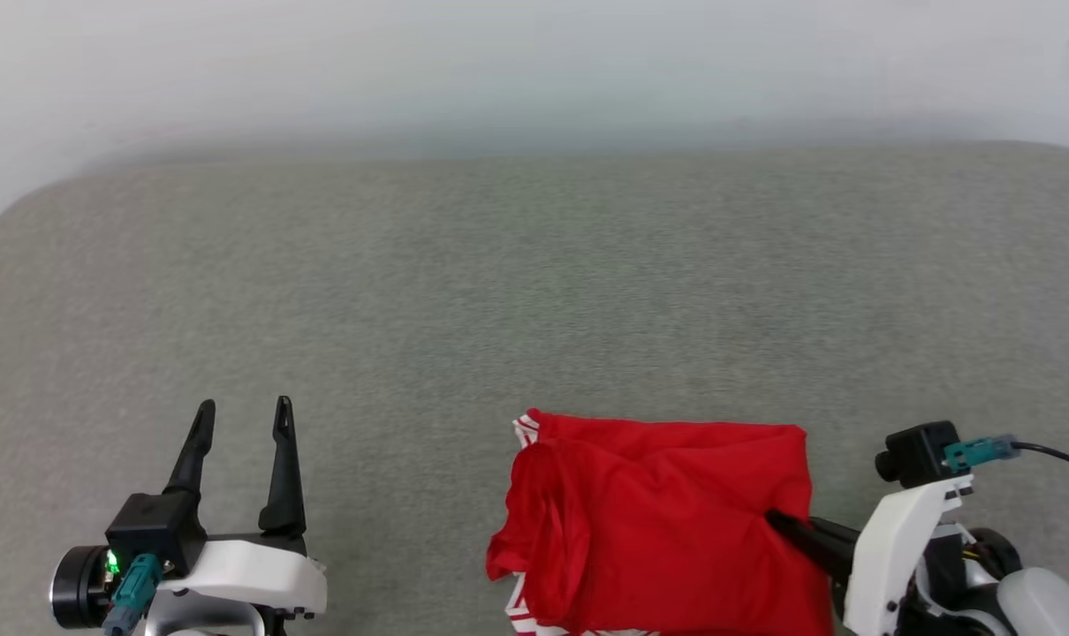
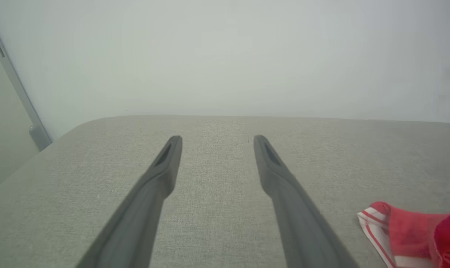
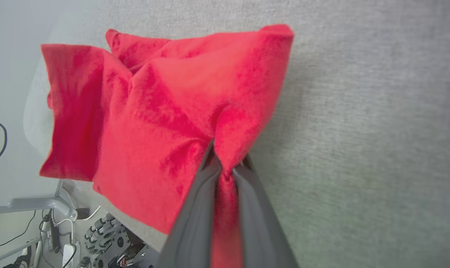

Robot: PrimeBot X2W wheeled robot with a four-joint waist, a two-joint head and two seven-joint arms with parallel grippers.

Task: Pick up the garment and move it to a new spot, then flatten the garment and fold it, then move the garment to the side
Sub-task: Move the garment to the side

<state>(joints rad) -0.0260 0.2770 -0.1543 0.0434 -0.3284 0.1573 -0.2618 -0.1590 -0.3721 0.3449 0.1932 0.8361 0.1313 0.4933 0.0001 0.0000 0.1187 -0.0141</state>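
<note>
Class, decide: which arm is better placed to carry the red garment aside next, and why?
The right. The right fingers are pinched shut on the garment; the left fingers stand open over grey padding, apart from it.

The garment is bright red with white, red-striped trim. The surface is heathered grey-green. The left gripper is black.

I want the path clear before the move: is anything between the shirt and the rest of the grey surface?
Nothing visible. The right gripper pinches the shirt at its edge, and the grey surface around it lies bare. The open left gripper hovers off to the left, apart from the shirt.
</note>
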